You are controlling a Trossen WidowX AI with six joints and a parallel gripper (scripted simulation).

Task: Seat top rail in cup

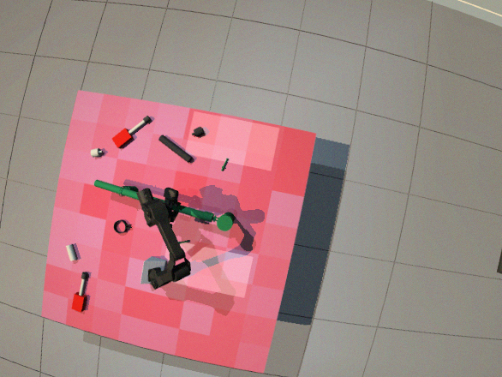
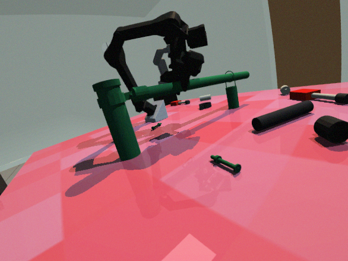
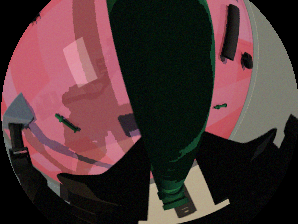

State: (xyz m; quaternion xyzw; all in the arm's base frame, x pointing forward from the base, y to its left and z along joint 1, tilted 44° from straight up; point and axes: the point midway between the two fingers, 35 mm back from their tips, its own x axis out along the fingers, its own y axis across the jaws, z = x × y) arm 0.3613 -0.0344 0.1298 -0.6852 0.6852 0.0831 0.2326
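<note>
The green top rail point(image 1: 104, 186) point(image 2: 211, 80) point(image 3: 162, 75) runs from the loop cap to the big post point(image 2: 123, 133). My gripper point(image 1: 164, 205) point(image 2: 182, 85) point(image 3: 167, 134) is shut on the rail between those supports, nearer the big post. The rail's near end is at or inside the rail-end cup point(image 2: 139, 92); how deep it sits is hidden. The cup hangs on the brace band point(image 2: 112, 101), which is high on the post, just under the post cap point(image 2: 106, 84). The far end of the rail passes through the loop above the short green post point(image 2: 233, 98).
A black bar point(image 1: 176, 149) point(image 2: 283, 115), a black cylinder point(image 1: 198, 132) point(image 2: 331, 129) and a green bolt point(image 1: 225, 164) point(image 2: 225, 164) lie on one side of the rail. A black ring point(image 1: 122, 226), another green bolt point(image 2: 156, 126) point(image 3: 67, 123) and the arm base lie on the other.
</note>
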